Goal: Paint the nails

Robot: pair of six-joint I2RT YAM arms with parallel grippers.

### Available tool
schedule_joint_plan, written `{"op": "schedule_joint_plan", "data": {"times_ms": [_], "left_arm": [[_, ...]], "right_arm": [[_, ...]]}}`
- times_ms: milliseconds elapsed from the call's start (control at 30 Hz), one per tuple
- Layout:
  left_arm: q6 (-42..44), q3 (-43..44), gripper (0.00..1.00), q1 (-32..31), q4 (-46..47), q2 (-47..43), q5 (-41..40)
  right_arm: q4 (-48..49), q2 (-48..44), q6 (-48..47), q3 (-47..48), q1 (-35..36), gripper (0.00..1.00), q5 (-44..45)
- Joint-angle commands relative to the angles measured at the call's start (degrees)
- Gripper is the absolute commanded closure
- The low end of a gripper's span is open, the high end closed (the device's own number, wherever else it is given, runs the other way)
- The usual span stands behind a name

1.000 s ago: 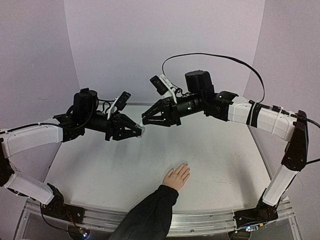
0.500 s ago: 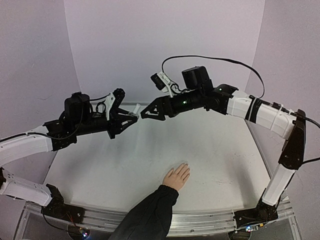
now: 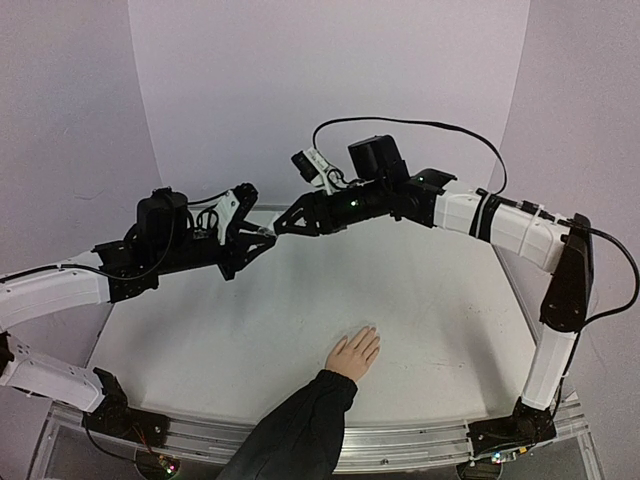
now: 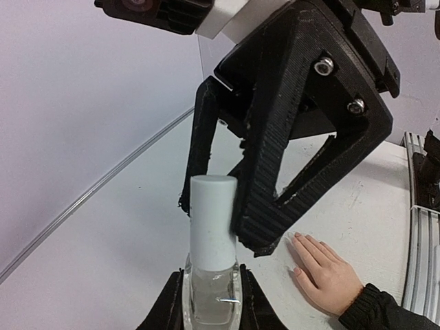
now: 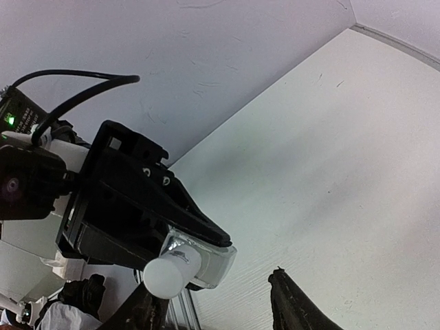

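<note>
My left gripper is shut on a small clear bottle with a white cap, held in the air above the table's back. My right gripper is open, and its black fingers stand on either side of the cap, one right against it. In the right wrist view the bottle lies between my fingertips. A light-skinned hand with a dark sleeve rests flat on the table near the front. Its pale nails show in the left wrist view, well below both grippers.
The white table is backed by purple walls. An aluminium rail runs along the near edge, with the arm bases at its ends. A black cable loops above the right arm.
Both grippers rose and moved back towards the wall. The right gripper closed the gap to the left one, and its open fingers now flank the bottle's cap. The hand has not moved.
</note>
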Motion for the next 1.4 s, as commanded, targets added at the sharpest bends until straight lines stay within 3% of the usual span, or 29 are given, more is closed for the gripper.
{"op": "schedule_joint_plan", "data": {"times_ms": [0,600,1000,1367], "left_arm": [[0.6,1.5,1.00,-0.3,1.5,0.2,0.0],[0.6,2.0,1.00,-0.4,1.3,1.1,1.2],[0.0,2.0,1.00,-0.4,1.3,1.4,0.9],[0.3,1.9,1.00,-0.4,0.7,1.7,0.3]], "right_arm": [[1.9,0.7,0.6,4.1,0.1,0.50,-2.1],[3.2,2.4,0.8,4.7,0.1,0.64,-3.9],[3.4,0.2,-1.5,2.8,0.2,1.00,-2.4],[4.9,-4.0,-2.4,-2.0,0.1,1.00,-0.3]]}}
